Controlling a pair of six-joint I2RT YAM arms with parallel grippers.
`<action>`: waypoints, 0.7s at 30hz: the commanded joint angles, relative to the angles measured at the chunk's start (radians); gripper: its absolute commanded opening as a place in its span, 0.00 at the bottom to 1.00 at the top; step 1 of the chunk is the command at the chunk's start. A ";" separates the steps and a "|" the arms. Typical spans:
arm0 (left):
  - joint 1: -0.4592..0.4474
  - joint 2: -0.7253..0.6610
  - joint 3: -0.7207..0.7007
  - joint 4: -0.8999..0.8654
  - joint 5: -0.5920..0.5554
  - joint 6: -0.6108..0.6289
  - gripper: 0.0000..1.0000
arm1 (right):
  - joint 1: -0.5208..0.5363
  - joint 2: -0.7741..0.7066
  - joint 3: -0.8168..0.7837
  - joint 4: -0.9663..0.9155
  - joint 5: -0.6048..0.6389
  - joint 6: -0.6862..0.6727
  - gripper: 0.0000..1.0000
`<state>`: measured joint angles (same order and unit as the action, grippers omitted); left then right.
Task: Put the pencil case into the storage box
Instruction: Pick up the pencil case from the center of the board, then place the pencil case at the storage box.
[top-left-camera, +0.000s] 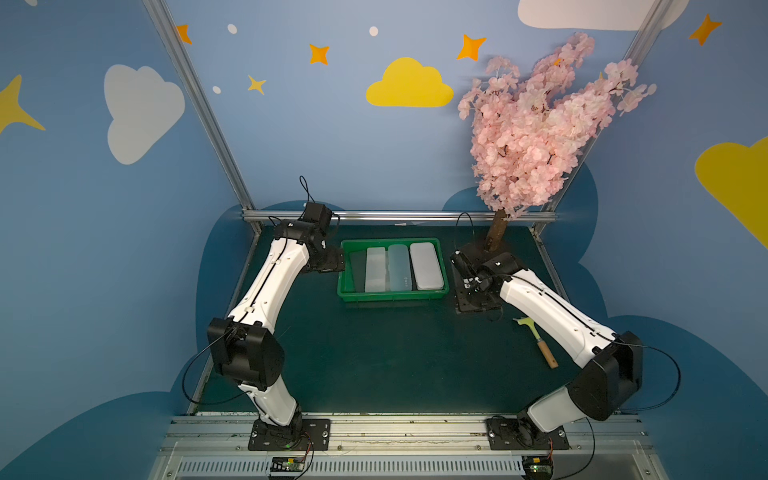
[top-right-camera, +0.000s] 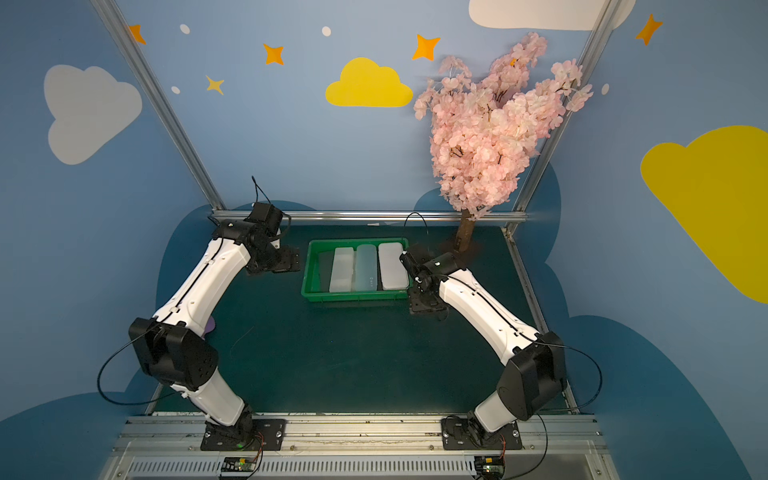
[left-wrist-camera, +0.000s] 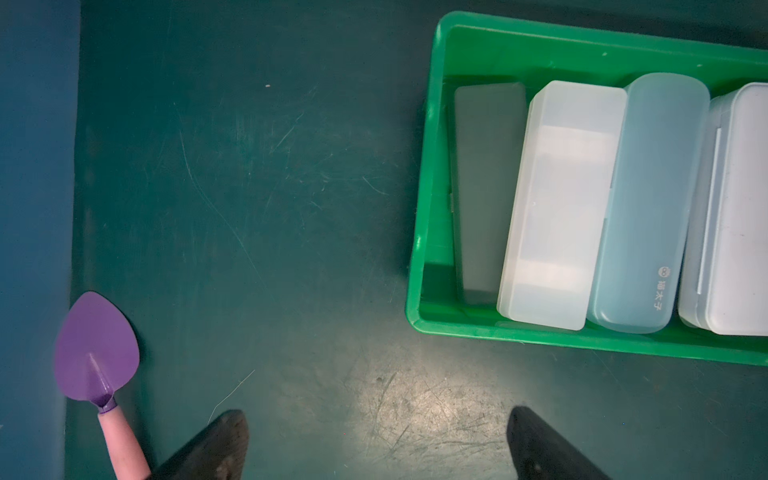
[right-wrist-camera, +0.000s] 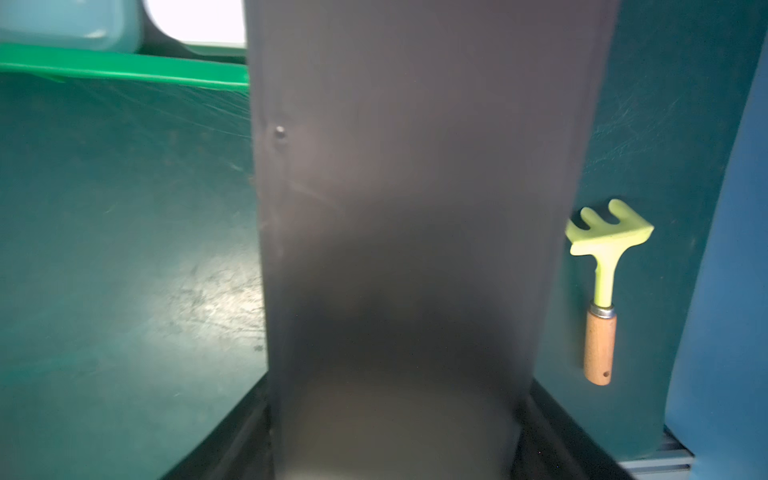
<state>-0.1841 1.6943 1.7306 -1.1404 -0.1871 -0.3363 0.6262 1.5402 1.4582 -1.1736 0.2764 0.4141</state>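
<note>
Lying nearest on the dark green counter (top-left-camera: 374, 365) is a lime rake (top-left-camera: 545, 353) with a wooden handle, at the right beside the right arm. A purple shovel (left-wrist-camera: 97, 349) with a pink handle lies at the left edge. Farther in, the right gripper (right-wrist-camera: 395, 415) is clamped on a dark pencil case (right-wrist-camera: 415, 187). The case is held above the counter just off the right end of the storage box (top-left-camera: 392, 296), outside it. It is blurred in the right wrist view, where it hides part of the green rim. Level with it on the left, the left gripper (left-wrist-camera: 380, 432) hangs spread wide and empty over the counter beside the box's left end. Inside the box four cases lie side by side, left to right: a grey case (left-wrist-camera: 482, 187), a clear case (left-wrist-camera: 561, 208), a pale blue case (left-wrist-camera: 648, 199) and a white case (left-wrist-camera: 735, 208). A pink blossom tree (top-left-camera: 536, 124) stands at the far right corner.
</note>
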 joint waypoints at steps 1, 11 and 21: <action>0.018 -0.060 -0.023 0.008 0.014 0.015 1.00 | 0.047 -0.013 0.100 -0.058 0.017 -0.005 0.52; 0.136 -0.213 -0.145 0.016 0.011 -0.032 1.00 | 0.212 0.247 0.365 0.157 -0.058 0.046 0.50; 0.173 -0.363 -0.313 0.025 0.008 -0.064 1.00 | 0.280 0.670 0.767 0.258 -0.082 0.143 0.52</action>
<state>-0.0189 1.3586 1.4406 -1.1179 -0.1795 -0.3901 0.8864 2.1696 2.1536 -0.9802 0.1852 0.5301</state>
